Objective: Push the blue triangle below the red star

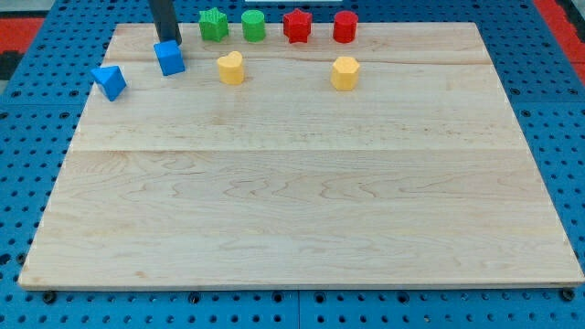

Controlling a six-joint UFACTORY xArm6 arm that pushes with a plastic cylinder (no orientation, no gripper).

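My tip is the bottom end of a straight dark rod. There is no claw here, so nothing can open or close. The tip sits at the view's top, just above the small blue cube-like block, and it looks like it touches that block's top edge.

The small blue triangle block is the one I must move. It lies near the left edge of the pale wooden board, left of and a bit below the blue cube-like block. The small red star block stands in the top row, well away to the right, next to the red round block.

I think the best way is to go round to the left side of the blue triangle and push it slowly to the right. The yellow heart-like block lies near that path, so the path should pass a little lower. The green star block and green round block should stay out of it.
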